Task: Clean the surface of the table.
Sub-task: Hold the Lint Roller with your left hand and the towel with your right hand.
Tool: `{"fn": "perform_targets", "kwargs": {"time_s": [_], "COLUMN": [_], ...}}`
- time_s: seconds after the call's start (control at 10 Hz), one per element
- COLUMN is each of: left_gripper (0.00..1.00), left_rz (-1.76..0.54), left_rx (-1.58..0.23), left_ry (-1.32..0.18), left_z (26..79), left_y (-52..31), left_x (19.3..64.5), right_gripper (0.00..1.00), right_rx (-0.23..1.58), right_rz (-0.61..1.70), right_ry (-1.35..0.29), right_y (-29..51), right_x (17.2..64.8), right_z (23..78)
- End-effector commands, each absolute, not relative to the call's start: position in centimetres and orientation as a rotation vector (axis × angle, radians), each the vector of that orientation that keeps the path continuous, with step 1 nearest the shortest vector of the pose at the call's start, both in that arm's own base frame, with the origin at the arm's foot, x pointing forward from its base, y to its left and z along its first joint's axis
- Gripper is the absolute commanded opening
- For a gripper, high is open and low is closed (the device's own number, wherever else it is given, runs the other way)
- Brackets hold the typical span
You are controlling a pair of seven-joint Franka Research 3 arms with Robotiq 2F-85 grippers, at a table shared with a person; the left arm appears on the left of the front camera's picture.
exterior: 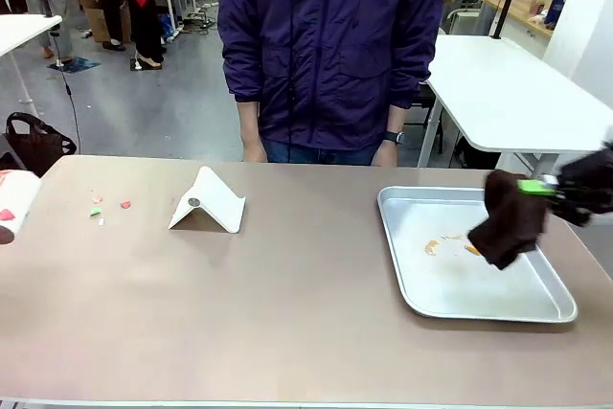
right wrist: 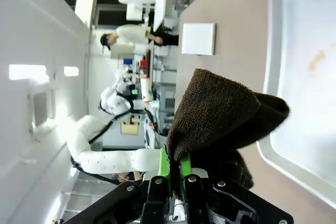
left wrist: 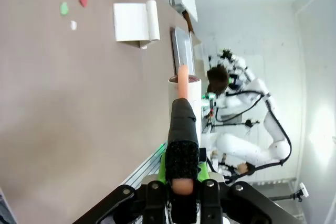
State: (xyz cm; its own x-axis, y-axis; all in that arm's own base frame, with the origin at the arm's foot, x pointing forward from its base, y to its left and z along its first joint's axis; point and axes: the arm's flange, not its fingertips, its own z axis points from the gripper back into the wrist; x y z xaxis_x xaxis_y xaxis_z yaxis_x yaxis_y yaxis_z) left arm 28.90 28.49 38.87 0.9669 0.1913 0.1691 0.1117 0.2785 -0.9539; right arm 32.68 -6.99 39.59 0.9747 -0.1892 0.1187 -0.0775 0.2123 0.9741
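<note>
The taupe-brown table (exterior: 287,313) carries a few small red, green and pink scraps (exterior: 99,208) near its left end, also seen as scraps (left wrist: 71,6) in the left wrist view. My right gripper (exterior: 538,187) is shut on a dark brown cloth (exterior: 508,222) that hangs over the right part of a metal tray (exterior: 402,200). In the right wrist view the cloth (right wrist: 220,114) drapes from the green pads of the gripper (right wrist: 176,169). My left gripper (left wrist: 182,174) is shut on the black handle of a roller tool (left wrist: 184,129) with a white cylinder head (exterior: 14,203).
Orange smears (exterior: 433,246) mark the tray's floor. A white folded card stand (exterior: 209,203) sits left of centre. A person in a dark purple jacket (exterior: 330,45) stands at the far edge, hands (exterior: 254,152) by the table rim. A white-topped table (exterior: 517,93) is behind right.
</note>
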Motion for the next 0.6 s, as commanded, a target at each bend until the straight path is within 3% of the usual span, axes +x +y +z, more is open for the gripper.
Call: {"fn": "perform_targets", "kwargs": {"time_s": [0.0, 0.4, 0.5], "left_gripper": [0.0, 0.0, 0.0], "left_rz": [0.055, 0.133, 0.091], "left_rx": [-1.374, -1.358, -1.376], "left_ry": [-0.378, -0.326, -0.364], "left_z": [38.0, 38.3, 37.7], "left_y": [29.0, 27.9, 29.1], "left_x": [27.6, 30.5, 27.9], "right_gripper": [0.0, 0.0, 0.0], "right_rx": [1.418, 1.455, 1.46], "right_rz": [-0.137, -0.332, -0.264], "right_ry": [-0.278, -0.403, -0.34], "right_y": [-10.5, -13.3, -17.3], "right_x": [26.6, 24.6, 26.5], "right_z": [36.4, 32.8, 34.9]}}
